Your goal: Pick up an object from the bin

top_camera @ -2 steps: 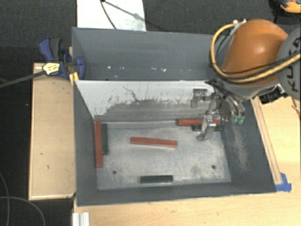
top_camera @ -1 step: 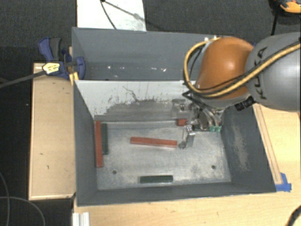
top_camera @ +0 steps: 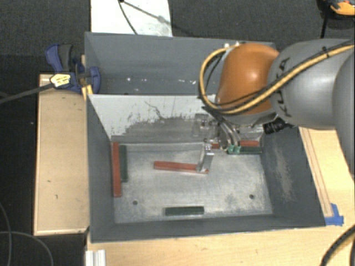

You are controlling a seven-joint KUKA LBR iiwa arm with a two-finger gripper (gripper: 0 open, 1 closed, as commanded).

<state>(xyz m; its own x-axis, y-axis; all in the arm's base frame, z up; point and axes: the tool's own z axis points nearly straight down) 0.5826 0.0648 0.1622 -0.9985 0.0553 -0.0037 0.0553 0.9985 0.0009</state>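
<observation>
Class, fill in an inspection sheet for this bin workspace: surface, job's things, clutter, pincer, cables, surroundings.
Surface: grey metal bin, scuffed bottom.
Job's things: red-brown flat stick lying mid-bin, right end at the pincer.
Clutter: long red-brown bar and dark green bar along left wall; dark green flat bar near front; small red and green pieces at right.
Pincer: low at the stick's right end, under the orange wrist cover.
Cables: yellow cable looped round the cover; black cable outside, left.
Surroundings: dark floor.

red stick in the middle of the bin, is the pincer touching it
Cannot tell: in the camera view the pincer overlaps the right end of the red stick, but no contact or gap shows plainly.
</observation>
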